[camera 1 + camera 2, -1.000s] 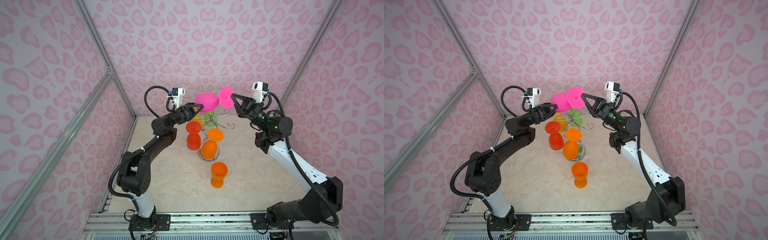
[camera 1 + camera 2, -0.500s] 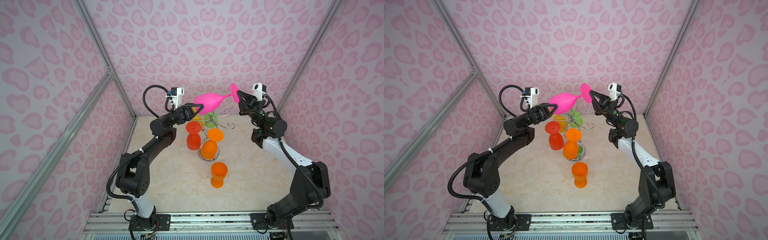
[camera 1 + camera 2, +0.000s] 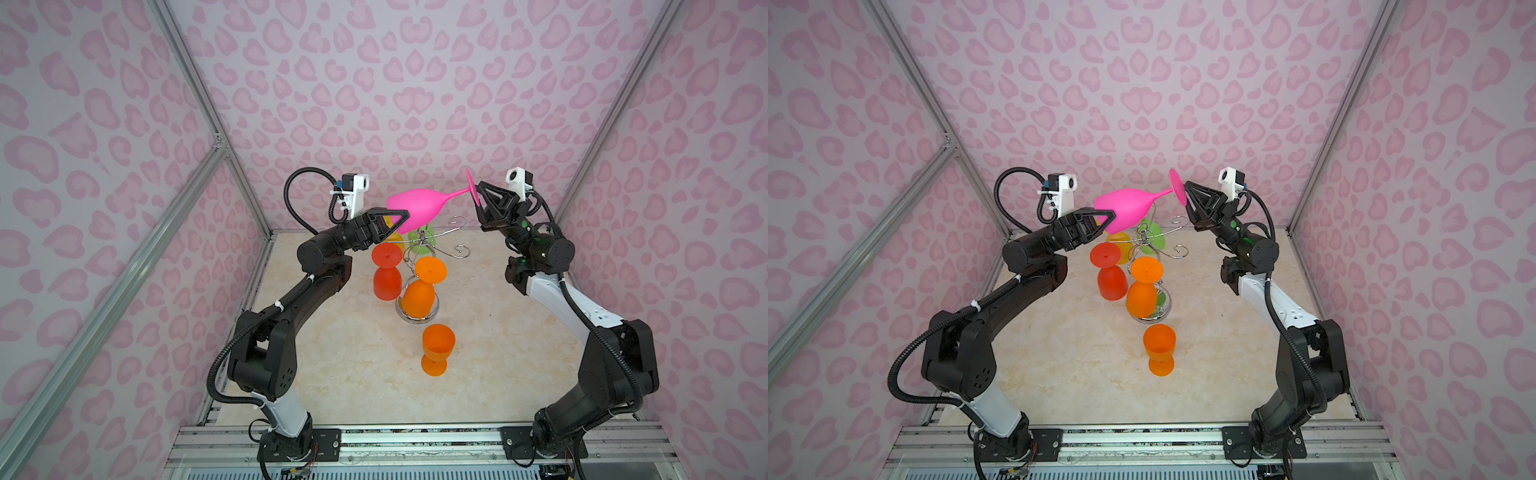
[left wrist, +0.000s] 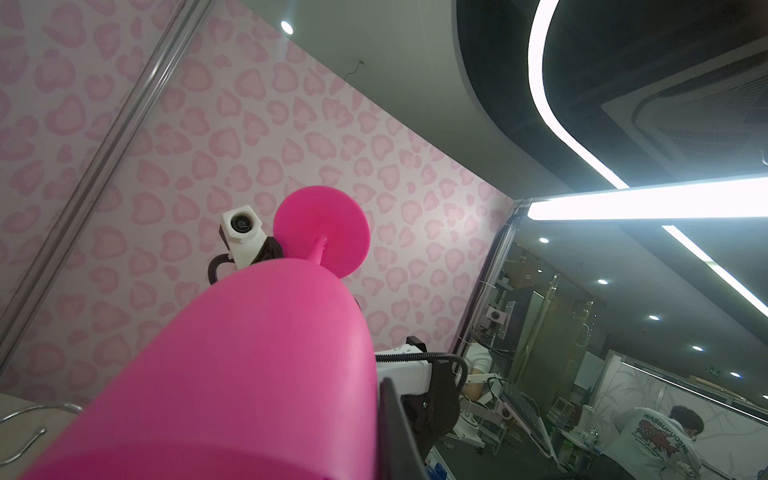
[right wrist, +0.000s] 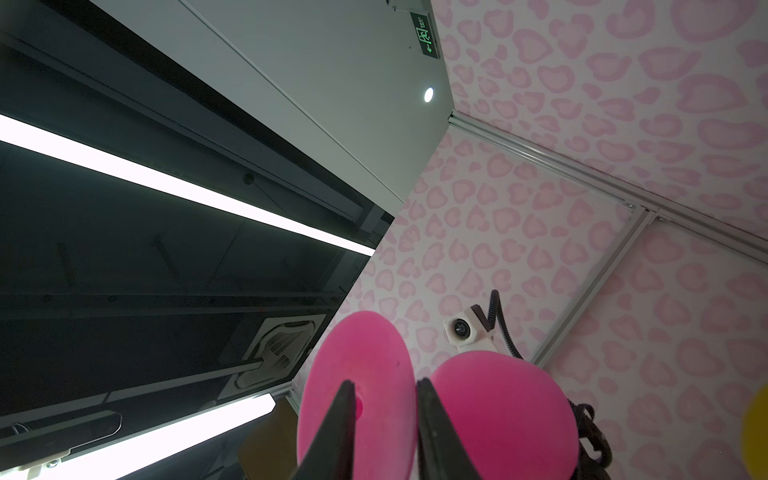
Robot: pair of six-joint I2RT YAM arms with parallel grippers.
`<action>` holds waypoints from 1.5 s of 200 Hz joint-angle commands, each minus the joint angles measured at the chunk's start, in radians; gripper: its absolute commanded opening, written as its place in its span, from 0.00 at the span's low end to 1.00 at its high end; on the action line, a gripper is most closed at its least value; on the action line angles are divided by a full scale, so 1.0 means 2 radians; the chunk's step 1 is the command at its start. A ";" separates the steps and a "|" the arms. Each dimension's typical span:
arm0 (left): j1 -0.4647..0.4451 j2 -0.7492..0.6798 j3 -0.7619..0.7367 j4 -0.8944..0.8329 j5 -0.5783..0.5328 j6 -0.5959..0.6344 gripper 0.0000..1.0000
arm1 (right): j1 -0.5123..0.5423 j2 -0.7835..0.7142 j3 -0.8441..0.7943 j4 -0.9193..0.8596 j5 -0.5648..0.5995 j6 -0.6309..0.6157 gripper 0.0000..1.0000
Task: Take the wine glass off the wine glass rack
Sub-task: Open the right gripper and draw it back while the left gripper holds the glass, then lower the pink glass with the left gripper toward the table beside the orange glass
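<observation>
Aloft, left gripper (image 3: 402, 217), jaws closed on the pink wine glass (image 3: 417, 205) bowl; right gripper (image 3: 478, 193), jaws parted astride its foot.

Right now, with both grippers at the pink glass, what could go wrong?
The left gripper pinches only the rim of the sideways pink wine glass; unsupported, it may sag or slip.
The right gripper, jaws parted, straddles the foot; a sideways retreat could snag it.
A drop could hit the wine glass rack and hanging glasses below.
</observation>
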 commanded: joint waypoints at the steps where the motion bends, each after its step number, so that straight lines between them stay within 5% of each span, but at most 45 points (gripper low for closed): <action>1: 0.001 -0.015 -0.001 0.002 0.016 0.011 0.01 | -0.009 -0.010 -0.001 0.037 0.002 -0.022 0.38; 52: -0.008 -0.059 -0.001 -0.103 0.071 0.106 0.01 | -0.044 -0.067 -0.030 -0.089 -0.032 -0.124 0.50; 93: -0.025 -0.124 -0.001 -0.305 0.110 0.271 0.01 | -0.077 -0.144 -0.054 -0.342 -0.042 -0.302 0.52; 137: -0.034 -0.205 0.023 -0.683 0.090 0.548 0.01 | -0.095 -0.211 -0.026 -0.631 0.017 -0.514 0.54; 182: -0.070 -0.262 0.093 -1.067 -0.048 0.784 0.01 | -0.125 -0.232 -0.049 -0.666 0.027 -0.532 0.54; 207: -0.098 -0.290 0.102 -1.164 -0.118 0.819 0.01 | -0.136 -0.236 -0.063 -0.664 0.024 -0.529 0.54; 300: -0.152 -0.334 0.074 -1.325 -0.238 0.840 0.01 | -0.142 -0.219 -0.065 -0.676 0.014 -0.530 0.54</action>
